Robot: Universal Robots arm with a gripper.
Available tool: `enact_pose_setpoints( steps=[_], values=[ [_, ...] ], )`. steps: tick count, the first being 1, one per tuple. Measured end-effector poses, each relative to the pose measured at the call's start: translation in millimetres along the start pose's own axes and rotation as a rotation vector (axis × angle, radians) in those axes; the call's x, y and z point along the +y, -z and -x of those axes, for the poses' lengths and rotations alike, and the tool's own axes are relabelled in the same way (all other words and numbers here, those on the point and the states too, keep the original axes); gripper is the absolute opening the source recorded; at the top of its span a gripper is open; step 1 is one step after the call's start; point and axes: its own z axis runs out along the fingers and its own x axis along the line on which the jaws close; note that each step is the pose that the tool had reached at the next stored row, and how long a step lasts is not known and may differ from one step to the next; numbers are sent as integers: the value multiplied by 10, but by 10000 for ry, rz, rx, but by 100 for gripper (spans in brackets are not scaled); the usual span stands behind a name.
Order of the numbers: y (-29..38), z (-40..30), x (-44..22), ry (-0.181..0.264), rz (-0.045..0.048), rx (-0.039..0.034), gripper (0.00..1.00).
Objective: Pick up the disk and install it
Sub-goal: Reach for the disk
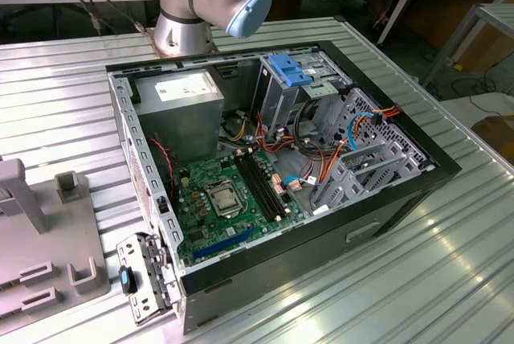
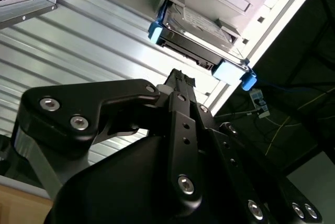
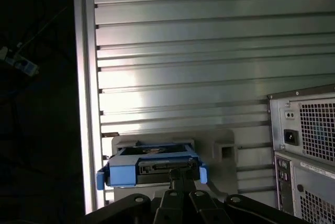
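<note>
First wrist view: you are seeing the gripper hanging clenched, tips pressed together and grasping nothing, just beside the disk, which is lying in a grey holder at the ribbed table edge, near the computer case.

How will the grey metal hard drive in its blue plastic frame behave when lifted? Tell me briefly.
The grey metal hard drive looks rigid and is probably dense for its size. Its blue plastic frame may flex slightly and feel smooth. Being flat, it should not roll.
</note>
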Motion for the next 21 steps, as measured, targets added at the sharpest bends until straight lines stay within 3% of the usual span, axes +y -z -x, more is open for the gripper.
enact_pose_setpoints(
  steps=[6, 9, 11, 14, 15, 21],
  values=[
    [6, -215, -17, 2, 0, 0, 11],
    [8, -276, -41, 3, -6, 0, 11],
    [8, -296, -43, 15, -129, -11, 11],
    [8, -306, -44, 103, -440, -30, 11],
    [9, -317, -45, 132, -495, -33, 11],
    [9, -417, -59, 323, -498, -30, 11]
  ],
)
